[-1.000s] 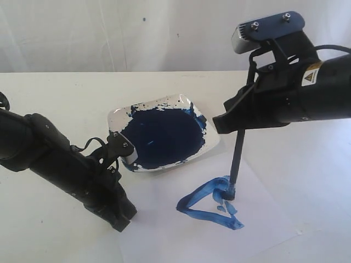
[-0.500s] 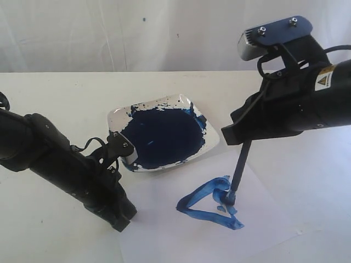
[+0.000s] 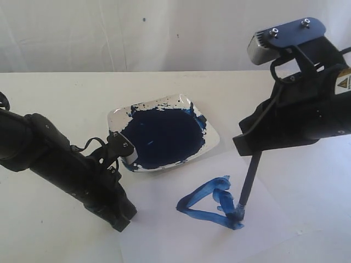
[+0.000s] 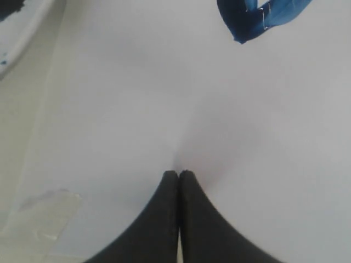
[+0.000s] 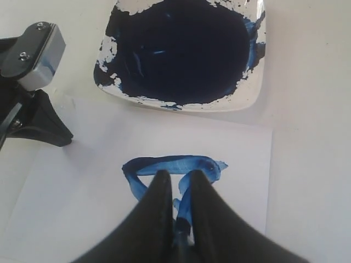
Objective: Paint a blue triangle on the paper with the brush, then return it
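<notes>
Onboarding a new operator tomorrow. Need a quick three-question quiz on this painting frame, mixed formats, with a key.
1. True or false: the brush tip sits at a corner of the triangle.
2. Fill in: the left gripper is ___ (open/shut).
3. The brush is held by: A) left gripper B) right gripper C) nothing.

Key: 1 true; 2 shut; 3 B.
</notes>
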### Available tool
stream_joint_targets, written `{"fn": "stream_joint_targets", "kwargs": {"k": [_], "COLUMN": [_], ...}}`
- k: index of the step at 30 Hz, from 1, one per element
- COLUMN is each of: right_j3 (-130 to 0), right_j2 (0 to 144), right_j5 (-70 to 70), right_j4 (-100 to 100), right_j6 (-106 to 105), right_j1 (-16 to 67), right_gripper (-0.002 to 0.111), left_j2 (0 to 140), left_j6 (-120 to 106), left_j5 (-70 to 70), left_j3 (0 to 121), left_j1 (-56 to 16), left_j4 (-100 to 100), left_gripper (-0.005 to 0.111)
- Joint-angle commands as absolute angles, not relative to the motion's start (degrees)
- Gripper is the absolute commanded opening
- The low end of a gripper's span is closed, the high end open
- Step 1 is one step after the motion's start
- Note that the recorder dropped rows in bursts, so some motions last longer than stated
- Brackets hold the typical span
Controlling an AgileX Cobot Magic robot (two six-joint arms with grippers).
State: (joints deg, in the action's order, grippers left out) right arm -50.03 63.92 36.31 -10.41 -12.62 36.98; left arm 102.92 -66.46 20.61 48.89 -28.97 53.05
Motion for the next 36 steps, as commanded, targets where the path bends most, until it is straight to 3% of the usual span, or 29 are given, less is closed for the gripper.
{"fn": "stream_joint_targets", "kwargs": {"k": [1, 13, 36], "right_j3": [-50.17, -50.20, -50.20], "right_j2": [63.46, 58.45, 69.25], "right_j5": [36.92, 28.32, 19.80], "right_j4": [-10.53, -10.42, -7.40], "right_j6": [-12.65, -12.65, -12.81], "right_j1": [36.51, 36.51, 36.51], "right_gripper": [0.000, 0.000, 0.000], "left_j2": [103.29, 103.29, 103.29], "left_j6": [-66.39, -66.39, -66.39], "left_j5": [22.24, 22.24, 22.24], "left_j3": [48.64, 48.64, 48.64], "left_j1": [-29.29, -29.29, -29.29], "left_j4": [53.71, 53.71, 53.70], "left_gripper": [0.000, 0.000, 0.000]}}
